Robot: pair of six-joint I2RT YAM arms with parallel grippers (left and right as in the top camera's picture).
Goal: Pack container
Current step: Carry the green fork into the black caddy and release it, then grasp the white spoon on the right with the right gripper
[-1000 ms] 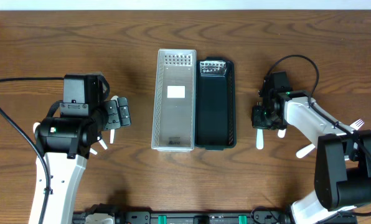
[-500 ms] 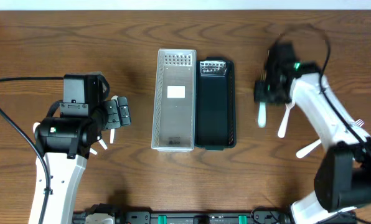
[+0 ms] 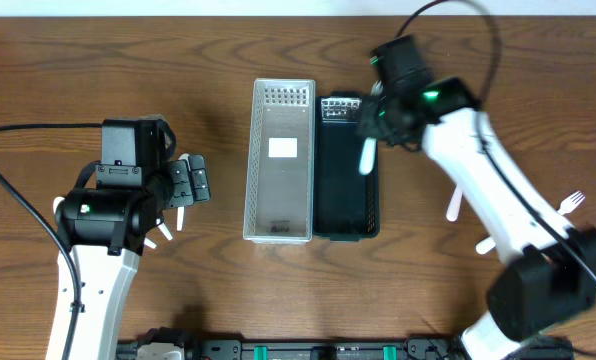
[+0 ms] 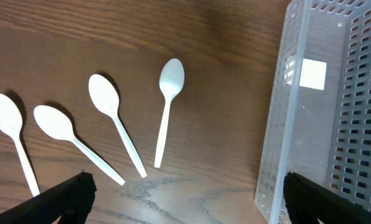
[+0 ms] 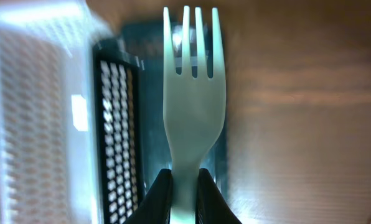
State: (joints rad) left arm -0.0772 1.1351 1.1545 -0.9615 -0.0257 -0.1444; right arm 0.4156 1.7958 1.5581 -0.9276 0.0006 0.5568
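My right gripper (image 3: 373, 125) is shut on the handle of a white plastic fork (image 3: 367, 156) and holds it over the right side of the black basket (image 3: 344, 195). In the right wrist view the fork (image 5: 190, 93) points tines forward from the shut jaws (image 5: 184, 186), above the black basket (image 5: 120, 124). A white basket (image 3: 279, 205) stands against the black basket's left side. My left gripper (image 3: 193, 182) is open and empty above several white spoons (image 4: 167, 106), with its jaws (image 4: 185, 199) spread wide and the white basket (image 4: 335, 112) to their right.
More white forks lie on the table at the right (image 3: 454, 205), one near the right edge (image 3: 572, 202) and one lower (image 3: 488, 243). The black basket's own holed end wall shines at its far end. The table's far edge runs along the top.
My right arm has lifted the fork off the table at the right and carried it left and away, to above the black basket. The left arm has not moved.
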